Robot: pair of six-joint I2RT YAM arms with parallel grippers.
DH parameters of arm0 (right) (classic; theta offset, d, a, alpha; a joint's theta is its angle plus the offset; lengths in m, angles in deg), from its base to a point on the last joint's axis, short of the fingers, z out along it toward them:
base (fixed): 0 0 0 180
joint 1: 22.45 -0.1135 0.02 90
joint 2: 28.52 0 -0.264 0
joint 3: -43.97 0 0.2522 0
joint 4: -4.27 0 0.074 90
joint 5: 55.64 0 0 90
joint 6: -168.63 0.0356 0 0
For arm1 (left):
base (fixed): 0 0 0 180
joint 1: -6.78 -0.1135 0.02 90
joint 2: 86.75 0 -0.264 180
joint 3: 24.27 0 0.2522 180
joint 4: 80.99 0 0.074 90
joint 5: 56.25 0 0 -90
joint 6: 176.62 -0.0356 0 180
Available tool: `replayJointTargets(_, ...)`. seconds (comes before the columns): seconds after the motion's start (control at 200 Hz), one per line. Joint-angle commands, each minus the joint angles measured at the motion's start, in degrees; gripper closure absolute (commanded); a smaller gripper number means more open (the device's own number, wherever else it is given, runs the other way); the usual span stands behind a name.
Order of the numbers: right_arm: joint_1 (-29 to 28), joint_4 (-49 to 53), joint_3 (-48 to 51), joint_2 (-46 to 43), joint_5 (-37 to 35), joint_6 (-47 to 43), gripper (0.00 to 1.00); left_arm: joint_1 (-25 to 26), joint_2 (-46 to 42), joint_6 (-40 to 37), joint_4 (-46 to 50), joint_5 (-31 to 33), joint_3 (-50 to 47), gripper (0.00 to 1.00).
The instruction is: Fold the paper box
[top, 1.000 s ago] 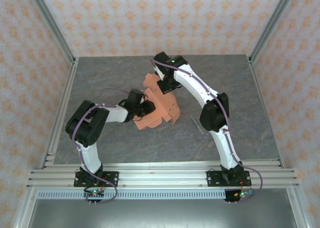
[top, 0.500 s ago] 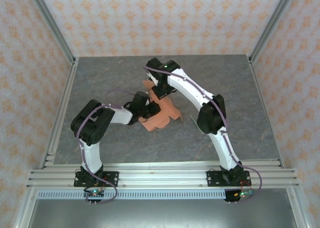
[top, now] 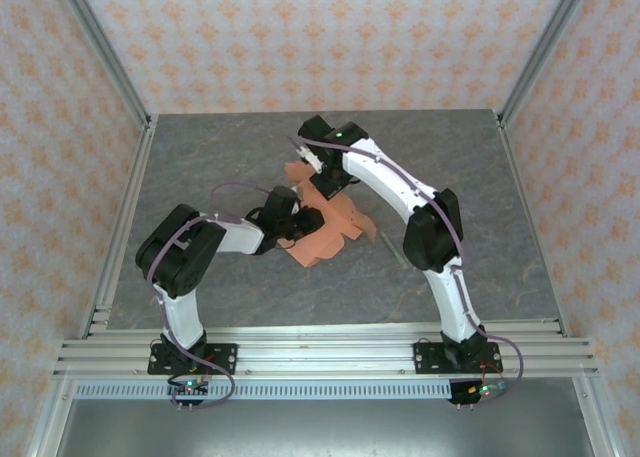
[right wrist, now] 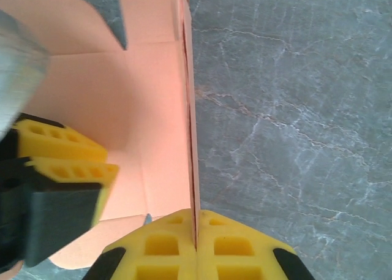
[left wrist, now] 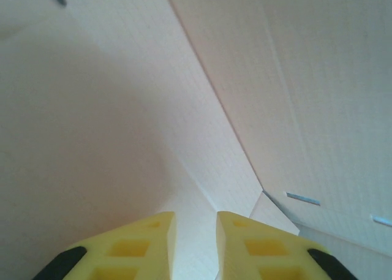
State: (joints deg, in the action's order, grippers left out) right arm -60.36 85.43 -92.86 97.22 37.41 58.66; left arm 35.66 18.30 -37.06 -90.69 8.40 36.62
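Observation:
The paper box (top: 330,229) is a salmon-orange die-cut sheet, partly folded, in the middle of the grey table. My right gripper (right wrist: 196,234) is shut on the edge of an upright panel of the paper box (right wrist: 147,102), which runs straight up between its yellow fingers. From the left, my left gripper (top: 302,220) reaches into the fold. In its wrist view the left gripper (left wrist: 196,231) has its jaws a narrow gap apart, with pale card (left wrist: 257,78) close in front and nothing pinched between them. Its yellow fingers (right wrist: 61,148) also show beside the inner face of the card.
A thin grey stick (top: 392,249) lies on the table just right of the box. Aluminium rails (top: 120,227) and patterned walls close in the table on the left, right and back. Bare grey table (right wrist: 294,108) lies to the right of the held panel.
The left gripper has pushed right into the sheet and its jaws have parted a little. The box has bunched up and shifted nearer. The right gripper has kept its grip.

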Motion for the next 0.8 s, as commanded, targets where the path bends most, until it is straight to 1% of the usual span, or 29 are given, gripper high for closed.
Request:
replayJointTargets(0.0, 1.6, -1.4, 1.4, -3.3, 1.9, -8.5, 1.0, 0.5, -6.1, -5.6, 5.3, 2.6, -0.2, 0.64)
replayJointTargets(0.055, 2.4, -1.5, 1.4, -3.6, 3.8, -11.4, 1.0, 0.2, -8.7, -8.9, 8.6, 4.3, -0.1, 0.59)
replayJointTargets(0.165, 3.6, -0.5, 0.4, -3.6, 7.5, -17.0, 1.0, -1.4, -13.9, -15.5, 13.4, 6.6, -0.7, 0.54)
replayJointTargets(0.24, 4.5, 1.2, -1.6, -2.9, 9.8, -19.7, 1.0, -3.6, -17.1, -18.6, 14.6, 6.7, -1.7, 0.52)
replayJointTargets(0.25, 4.6, 1.4, -1.9, -2.7, 10.2, -20.0, 1.0, -3.9, -17.5, -20.5, 14.6, 6.6, -2.0, 0.51)
replayJointTargets(0.33, 5.6, 3.1, -4.0, -1.9, 13.2, -21.8, 1.0, -6.7, -19.6, -24.7, 14.2, 6.3, -3.4, 0.49)
replayJointTargets(0.4, 6.4, 4.9, -5.9, -0.9, 15.1, -23.2, 1.0, -9.0, -19.9, -28.0, 13.9, 4.9, -3.6, 0.48)
replayJointTargets(0.485, 7.1, 6.7, -7.9, 0.4, 16.1, -24.6, 1.0, -10.1, -18.9, -32.1, 13.5, 3.3, -3.2, 0.44)
replayJointTargets(0.696, 9.4, 8.7, -9.3, 0.8, 21.1, -26.5, 1.0, -10.2, -15.4, -37.4, 14.2, 3.0, -0.9, 0.42)
replayJointTargets(0.796, 9.9, 9.1, -8.9, 0.1, 22.9, -27.4, 1.0, -10.4, -14.9, -40.1, 15.4, 4.9, 0.0, 0.38)
